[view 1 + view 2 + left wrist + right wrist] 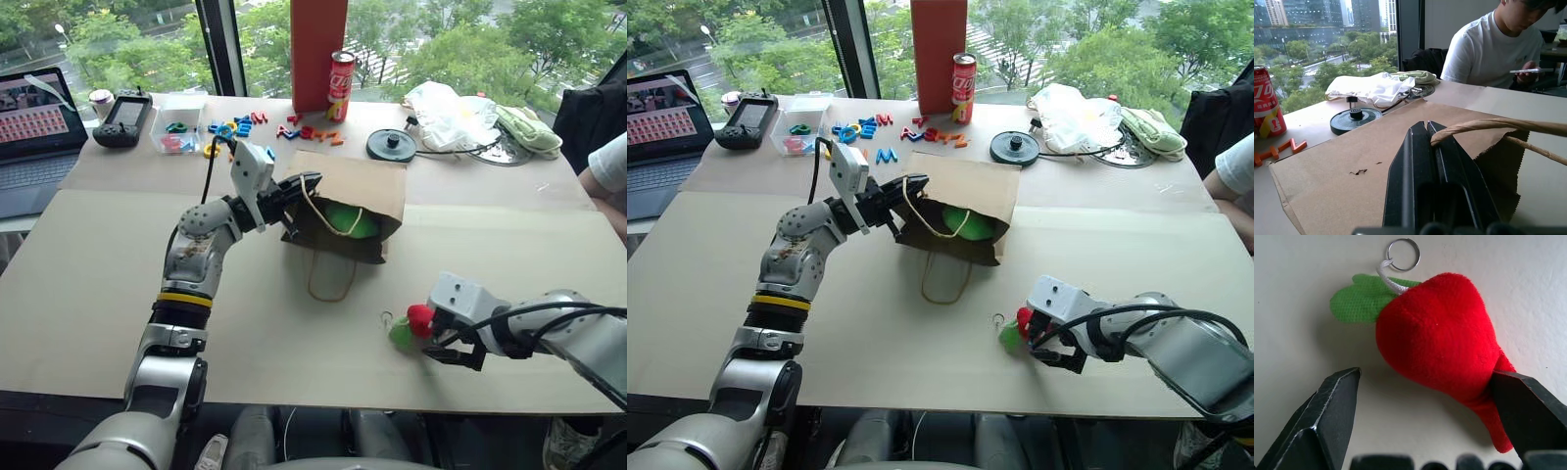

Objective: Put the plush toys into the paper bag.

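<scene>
- While the paper bag (pixel 345 206) is lying on its side in the middle of the worktop (pixel 108 284), the left hand (pixel 302 191) is pinching one of its loop handles (pixel 1484 126) with fingers clamped shut, propping the mouth open
- round green plush toy (pixel 349 221) is already sitting inside the bag's mouth
- red chili toy (pixel 1442 347) is lying flat on the worktop near the front edge, green cap (pixel 1359 299) and key ring (pixel 1402 254) pointing away from the right hand
- right hand (pixel 1432 426) is hanging wide open around the chili, one finger (pixel 1528 411) touching its thin end, the other still apart
</scene>
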